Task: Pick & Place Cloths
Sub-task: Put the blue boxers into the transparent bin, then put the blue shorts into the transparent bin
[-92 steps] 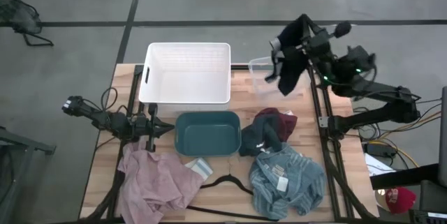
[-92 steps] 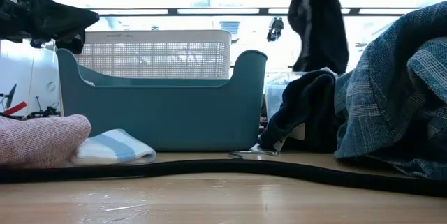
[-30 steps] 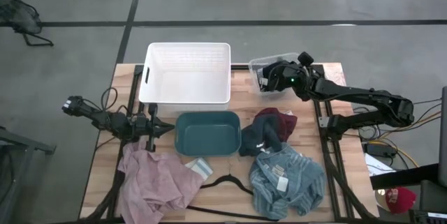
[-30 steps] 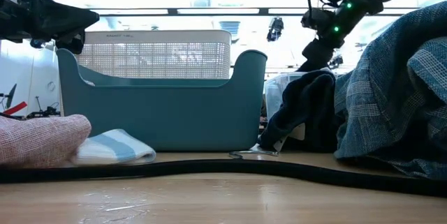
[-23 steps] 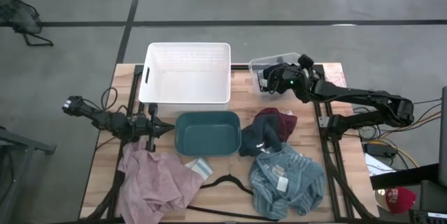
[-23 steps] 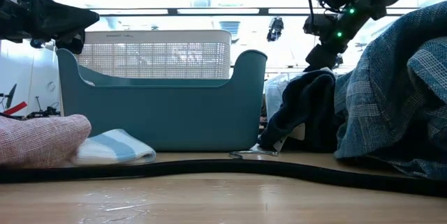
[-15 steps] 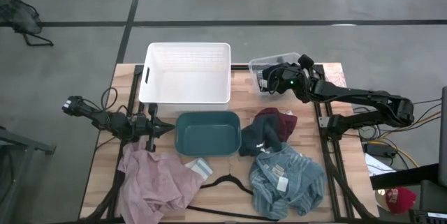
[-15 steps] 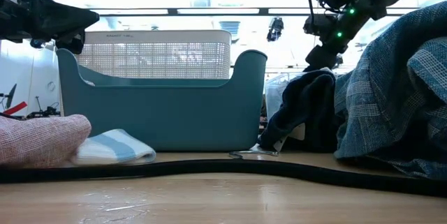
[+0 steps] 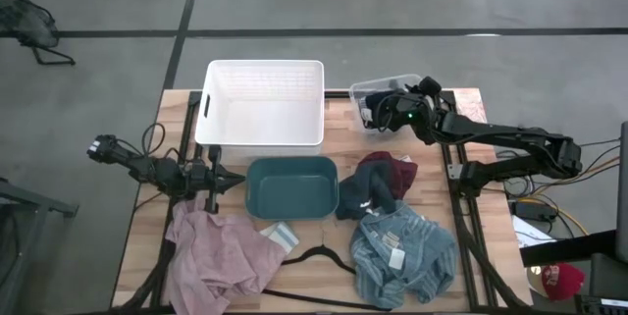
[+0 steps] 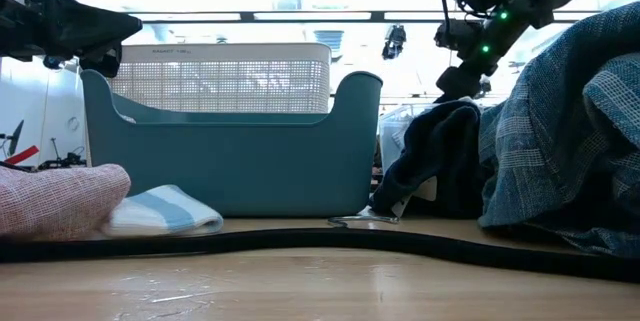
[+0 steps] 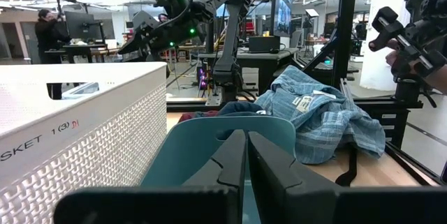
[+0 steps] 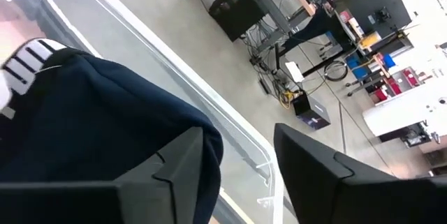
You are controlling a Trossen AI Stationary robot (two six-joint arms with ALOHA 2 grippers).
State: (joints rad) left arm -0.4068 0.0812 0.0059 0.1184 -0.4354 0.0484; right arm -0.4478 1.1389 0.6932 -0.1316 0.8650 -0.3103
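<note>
My right gripper (image 12: 241,137) stands open just above the clear bin (image 9: 358,92) at the table's far right. A dark navy cloth (image 12: 91,126) lies in the bin beside one finger. My left gripper (image 11: 241,175) is shut and holds nothing. It hangs left of the teal bin (image 9: 292,185), above the far edge of the pale pink cloth (image 9: 221,256). A navy cloth (image 9: 361,195), a maroon one (image 9: 392,170) and a blue striped one (image 9: 402,251) lie heaped at the near right. A small white and blue sock (image 9: 278,234) lies by the teal bin. My right gripper is over the clear bin. One finger (image 12: 174,175) lies along the dark cloth's upper fold (image 12: 147,123), which rests in the bin. I cannot tell whether the finger touches it.
A white basket (image 9: 263,102) stands at the far middle, between the clear bin and the table's left side. A black wire hanger (image 9: 319,259) lies near the front edge, between the pink and striped cloths. Bare wood shows right of the striped cloth.
About three seconds ago my right gripper held the dark cloth high above the clear bin. Since then it has come down to just above the bin, and the cloth lies in the bin. Over the last second the arm has hardly moved.
</note>
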